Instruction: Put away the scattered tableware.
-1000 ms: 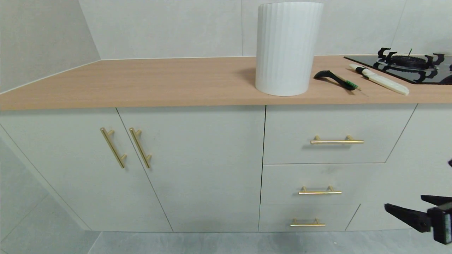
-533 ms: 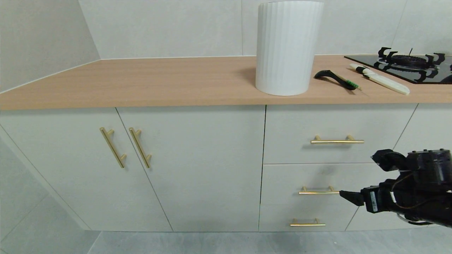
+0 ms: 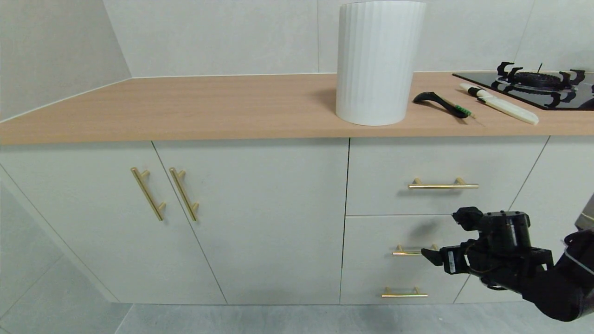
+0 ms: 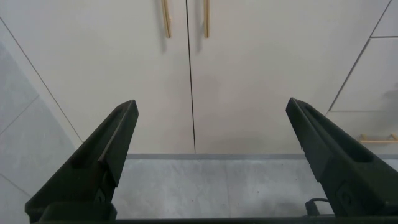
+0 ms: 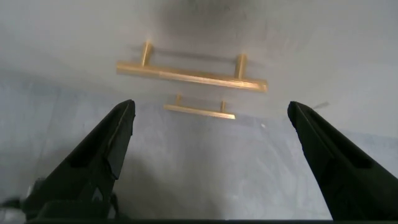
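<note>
Right wrist view: my right gripper (image 5: 208, 118), jaws apart, faces the middle drawer handle (image 5: 189, 76). My left gripper (image 4: 211, 109) is spread too. The black utensil (image 3: 441, 103) and knife (image 3: 502, 106) lie on the surface (image 3: 209, 106), well above the right gripper.

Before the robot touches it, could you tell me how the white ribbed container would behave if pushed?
The white ribbed container is tall for its base, so a high push would probably tip rather than slide it. It stands near the countertop edge, so it could fall. Its ribs may aid grip.
</note>
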Tool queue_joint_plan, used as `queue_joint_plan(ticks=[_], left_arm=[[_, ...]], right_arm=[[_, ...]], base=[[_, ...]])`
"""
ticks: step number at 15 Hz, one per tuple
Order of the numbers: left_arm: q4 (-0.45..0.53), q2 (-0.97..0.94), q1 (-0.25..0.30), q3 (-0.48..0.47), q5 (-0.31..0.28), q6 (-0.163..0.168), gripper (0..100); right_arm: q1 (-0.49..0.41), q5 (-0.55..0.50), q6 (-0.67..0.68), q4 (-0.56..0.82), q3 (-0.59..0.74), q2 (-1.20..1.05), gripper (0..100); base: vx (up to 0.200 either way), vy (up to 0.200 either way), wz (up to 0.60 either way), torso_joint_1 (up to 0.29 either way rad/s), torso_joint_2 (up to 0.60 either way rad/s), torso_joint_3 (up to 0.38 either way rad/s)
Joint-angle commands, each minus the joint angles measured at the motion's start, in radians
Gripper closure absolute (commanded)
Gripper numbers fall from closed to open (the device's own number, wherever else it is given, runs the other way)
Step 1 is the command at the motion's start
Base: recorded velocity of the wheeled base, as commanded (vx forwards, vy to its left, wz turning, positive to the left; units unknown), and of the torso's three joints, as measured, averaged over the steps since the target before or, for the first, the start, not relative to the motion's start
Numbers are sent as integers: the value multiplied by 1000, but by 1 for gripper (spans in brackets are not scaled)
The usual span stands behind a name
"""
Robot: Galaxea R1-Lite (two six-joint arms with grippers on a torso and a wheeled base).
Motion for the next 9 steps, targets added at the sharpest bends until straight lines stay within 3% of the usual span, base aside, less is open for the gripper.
queue_joint_plan(ticks=[1, 3, 9], left_arm=[[-1, 1, 1, 0, 0, 0, 0], [-1, 1, 0, 0, 0, 0, 0], [-1, 1, 0, 0, 0, 0, 0]], right_arm=[[35, -32, 16, -71, -17, 127, 0], [41, -101, 19, -145, -48, 203, 0], [38, -144, 64, -226, -106, 283, 0]], base=[[0, 0, 0, 0, 0, 0], [0, 0, 0, 0, 0, 0], [0, 0, 0, 0, 0, 0]])
